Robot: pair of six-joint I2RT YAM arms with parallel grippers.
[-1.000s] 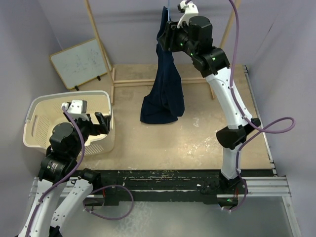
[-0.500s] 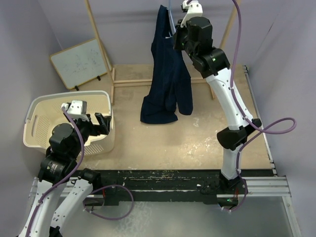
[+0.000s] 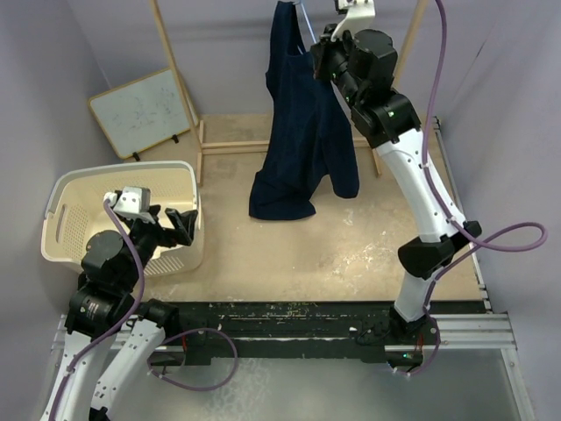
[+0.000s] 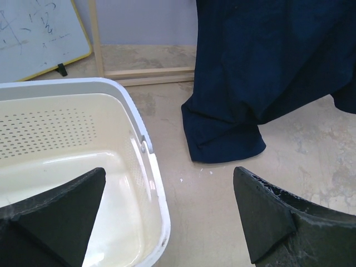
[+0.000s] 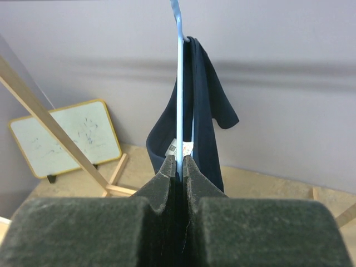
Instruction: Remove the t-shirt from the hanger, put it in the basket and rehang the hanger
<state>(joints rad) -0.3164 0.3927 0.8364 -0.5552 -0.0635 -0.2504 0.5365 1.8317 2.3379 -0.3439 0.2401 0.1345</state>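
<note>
The dark navy t-shirt (image 3: 302, 132) hangs from the light-blue wire hanger (image 3: 303, 19) at the top middle, its lower hem resting on the table. In the right wrist view the hanger (image 5: 179, 83) runs straight up between my fingers, with the t-shirt (image 5: 203, 111) and its white label behind it. My right gripper (image 5: 178, 158) is shut on the hanger wire and holds it high, also seen in the top view (image 3: 320, 48). My left gripper (image 3: 166, 219) is open and empty over the right rim of the basket (image 3: 188, 171). The left wrist view shows the shirt's lower part (image 4: 250, 83).
A white plastic laundry basket (image 4: 83, 89) stands at the left. A small whiteboard (image 3: 140, 110) leans at the back left. Wooden rack poles (image 3: 175, 79) rise on both sides, with a wooden base bar (image 3: 237, 145) on the table behind the shirt.
My right gripper has lifted the hanger higher and to the right. The t-shirt has swung and spread wider beneath it. The left arm has shifted slightly.
</note>
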